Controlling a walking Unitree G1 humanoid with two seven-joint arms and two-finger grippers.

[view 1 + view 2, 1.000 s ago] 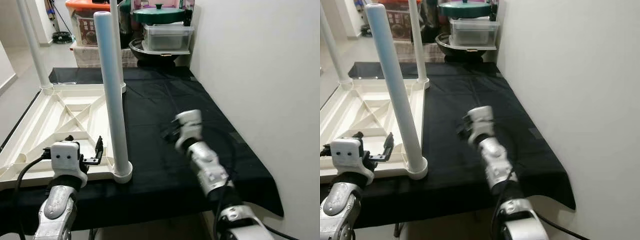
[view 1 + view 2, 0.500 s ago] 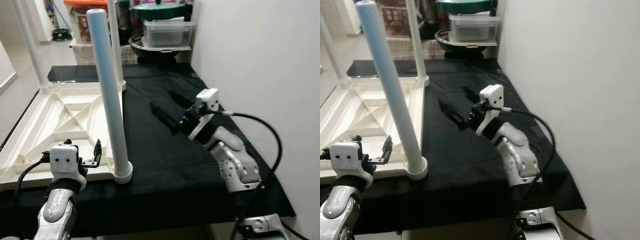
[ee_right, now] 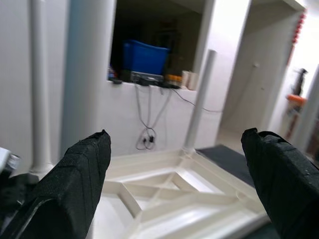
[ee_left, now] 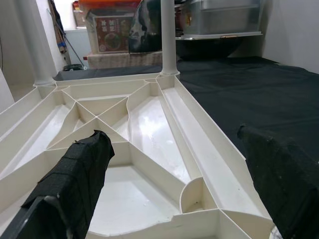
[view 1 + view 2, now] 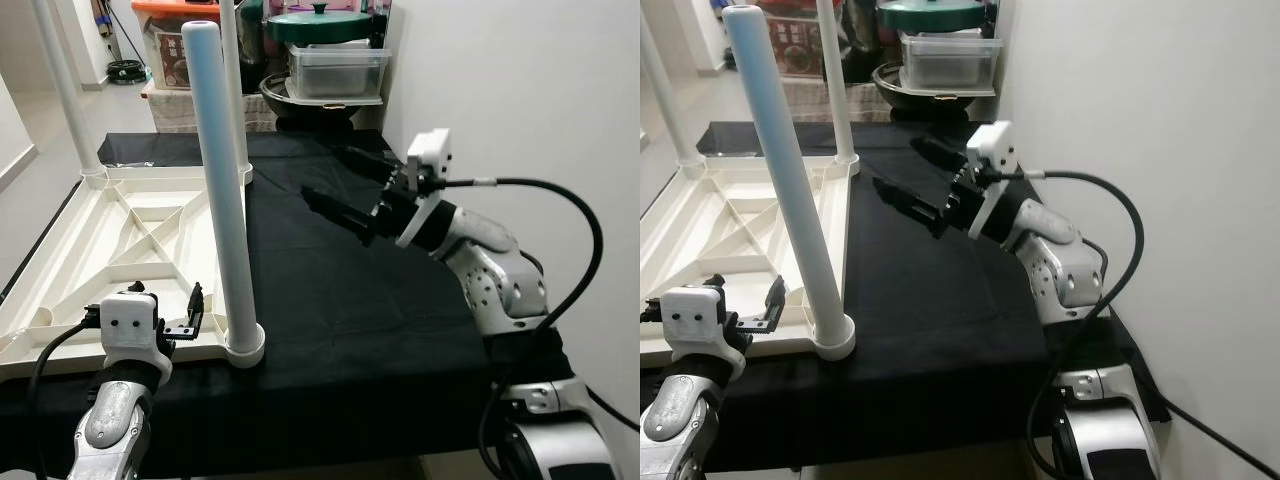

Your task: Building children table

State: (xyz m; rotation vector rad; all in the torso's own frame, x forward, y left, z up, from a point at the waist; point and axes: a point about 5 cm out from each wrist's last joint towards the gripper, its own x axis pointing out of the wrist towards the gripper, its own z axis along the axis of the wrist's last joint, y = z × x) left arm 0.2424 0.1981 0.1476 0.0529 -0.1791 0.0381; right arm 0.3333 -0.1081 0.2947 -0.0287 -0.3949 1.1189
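**Upturned children's table on black cloth, both grippers open**

The white plastic tabletop (image 5: 120,235) lies upside down on the left part of a black-covered table (image 5: 340,300), its ribbed underside facing up. Four white legs stand upright in its corner sockets: the near leg (image 5: 225,190) at the corner closest to the robot on the right side of the tabletop, a far leg (image 5: 236,90) at the corner behind it, another far leg (image 5: 62,85) at the far left corner, and a fourth leg at the near left corner.

The left gripper (image 5: 178,312) sits low at the near edge of the tabletop, just beside the base of the near leg, its two black fingers (image 4: 75,174) spread apart with nothing between them; the wrist view looks across the ribbed compartments toward the far legs.

The right gripper (image 5: 345,190) is raised above the black cloth to the right of the tabletop, pointing left toward the near leg but well apart from it. Its fingers (image 3: 75,184) are wide apart and empty.

Beyond the table stand a clear storage box (image 5: 335,72) under a green lid (image 5: 318,25), and an orange-lidded bin (image 5: 170,45). A white wall (image 5: 520,100) runs along the right.
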